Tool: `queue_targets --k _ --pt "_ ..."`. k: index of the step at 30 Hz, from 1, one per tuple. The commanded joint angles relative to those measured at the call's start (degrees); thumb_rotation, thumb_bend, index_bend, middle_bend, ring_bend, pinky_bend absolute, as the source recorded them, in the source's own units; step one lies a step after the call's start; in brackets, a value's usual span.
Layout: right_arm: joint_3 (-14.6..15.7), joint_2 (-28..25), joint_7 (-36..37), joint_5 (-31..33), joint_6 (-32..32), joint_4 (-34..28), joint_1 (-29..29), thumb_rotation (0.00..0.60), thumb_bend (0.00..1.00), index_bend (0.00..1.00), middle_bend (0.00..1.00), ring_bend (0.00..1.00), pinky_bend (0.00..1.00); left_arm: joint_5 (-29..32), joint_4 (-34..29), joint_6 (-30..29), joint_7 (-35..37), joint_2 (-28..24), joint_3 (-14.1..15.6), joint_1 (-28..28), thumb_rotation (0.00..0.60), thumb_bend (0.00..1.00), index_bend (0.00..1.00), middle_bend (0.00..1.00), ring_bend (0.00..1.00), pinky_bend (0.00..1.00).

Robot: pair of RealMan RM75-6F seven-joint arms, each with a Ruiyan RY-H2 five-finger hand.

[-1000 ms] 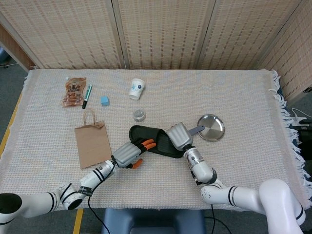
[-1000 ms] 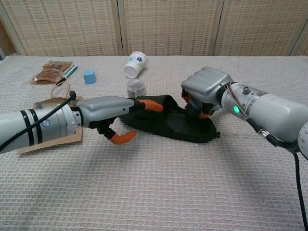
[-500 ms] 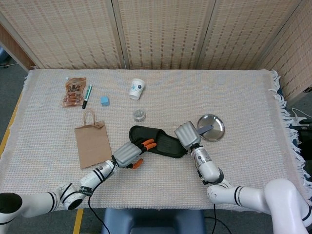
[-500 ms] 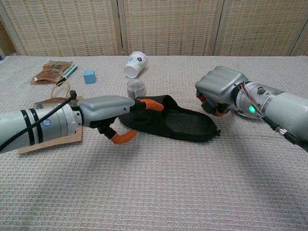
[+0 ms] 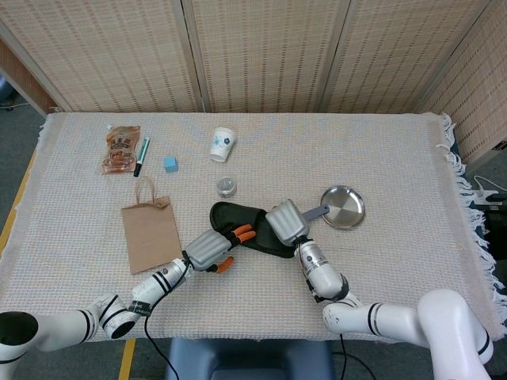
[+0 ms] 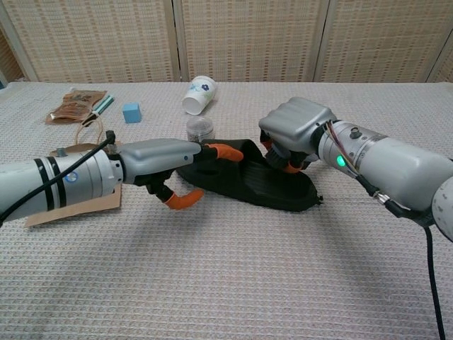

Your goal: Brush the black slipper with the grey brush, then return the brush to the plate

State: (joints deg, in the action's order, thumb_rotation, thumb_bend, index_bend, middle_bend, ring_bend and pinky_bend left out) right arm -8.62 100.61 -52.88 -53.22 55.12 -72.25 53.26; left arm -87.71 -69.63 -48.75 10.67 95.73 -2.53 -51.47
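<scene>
Resting beneath right hand: slipper

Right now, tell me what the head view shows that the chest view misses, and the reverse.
Only the head view shows the plate, the brush handle poking out beyond the right hand, and the whole paper bag.

Only the chest view shows the right hand's fingers curled underneath, low over the black slipper.

Both show the left hand, cup and blue block.

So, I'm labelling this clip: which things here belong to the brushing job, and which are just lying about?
In the job:
slipper
brush
plate
left hand
right hand

Lying about:
paper bag
paper cup
blue block
snack packet
pen
small jar
</scene>
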Motion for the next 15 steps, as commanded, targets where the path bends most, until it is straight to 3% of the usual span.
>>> queue_targets --k 1,15 --pt "0.25 -0.26 -0.34 0.08 0.04 0.05 -0.04 0.600 0.29 0.80 0.55 0.56 0.61 -0.03 0.13 -0.07 0.13 0.13 0.01 -0.05 0.600 0.59 0.00 0.00 0.00 0.07" --pt "3.46 -1.45 -2.37 1.19 -1.28 3.00 -1.27 0.600 0.30 0.80 0.55 0.56 0.61 0.24 0.68 -0.05 -0.33 0.35 0.02 -0.26 0.600 0.59 0.00 0.00 0.00 0.07"
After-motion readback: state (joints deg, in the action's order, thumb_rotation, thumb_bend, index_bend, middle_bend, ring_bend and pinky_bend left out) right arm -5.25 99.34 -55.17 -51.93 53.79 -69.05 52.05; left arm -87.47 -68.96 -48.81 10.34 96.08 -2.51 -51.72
